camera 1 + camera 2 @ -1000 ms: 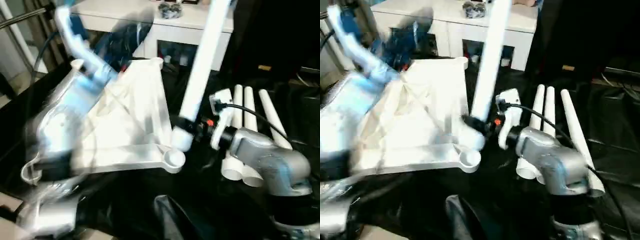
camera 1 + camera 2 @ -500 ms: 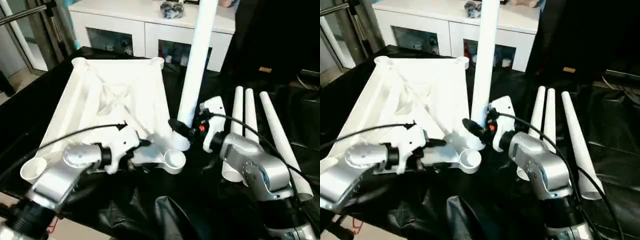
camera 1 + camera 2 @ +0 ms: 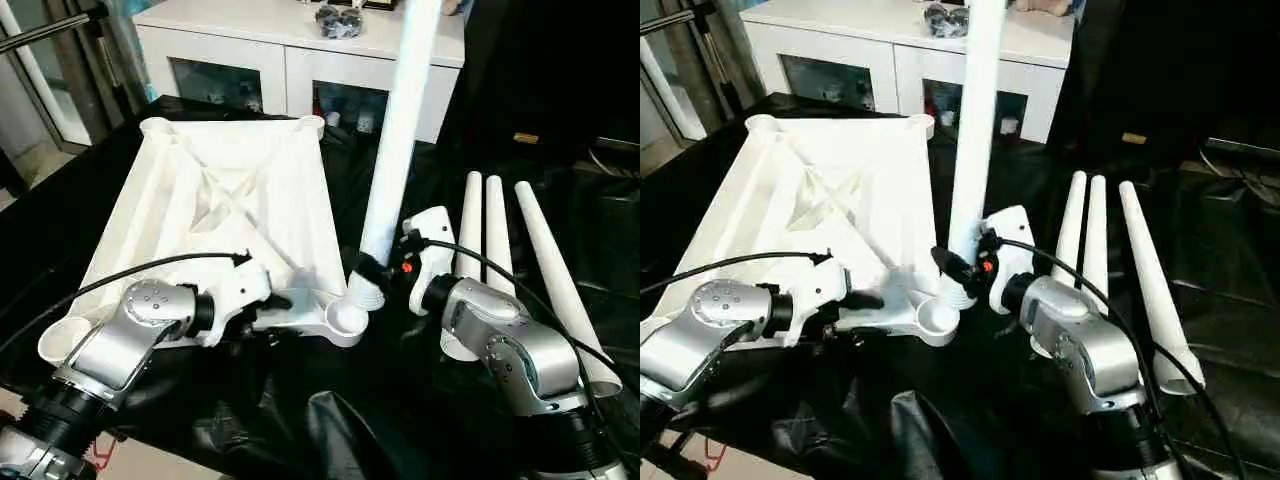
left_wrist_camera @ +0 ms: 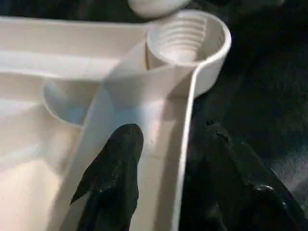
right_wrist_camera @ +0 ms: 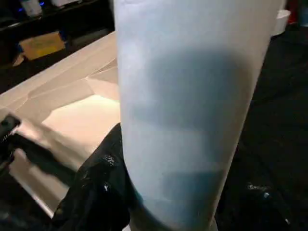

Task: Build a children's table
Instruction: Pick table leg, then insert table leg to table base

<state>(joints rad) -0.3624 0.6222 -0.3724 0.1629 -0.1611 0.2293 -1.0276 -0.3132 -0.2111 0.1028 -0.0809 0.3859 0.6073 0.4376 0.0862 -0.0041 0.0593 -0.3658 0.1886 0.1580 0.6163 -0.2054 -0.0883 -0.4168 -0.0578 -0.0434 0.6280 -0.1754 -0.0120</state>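
The white tabletop (image 3: 230, 190) lies ribbed side up on black cloth. My left gripper (image 3: 268, 300) is at its near edge, left of the near-right corner socket (image 3: 345, 318). In the left wrist view, one finger (image 4: 120, 154) lies inside the rim and the other outside, closing on that rim. My right gripper (image 3: 378, 272) is shut on a white leg (image 3: 400, 130), held nearly upright. The leg's threaded end (image 3: 365, 295) sits right beside the socket's far rim. In the right wrist view the leg (image 5: 192, 96) stands between the black fingers (image 5: 101, 183).
Three more white legs (image 3: 490, 240) lie side by side on the cloth to the right, past my right forearm. A white glass-door cabinet (image 3: 300, 40) stands behind the tabletop. Crumpled black cloth (image 3: 330, 430) hangs over the near edge.
My left arm has swung down from above the tabletop to its near edge, and its jaws are closing on the rim. The held leg's lower end has shifted slightly toward the corner socket.
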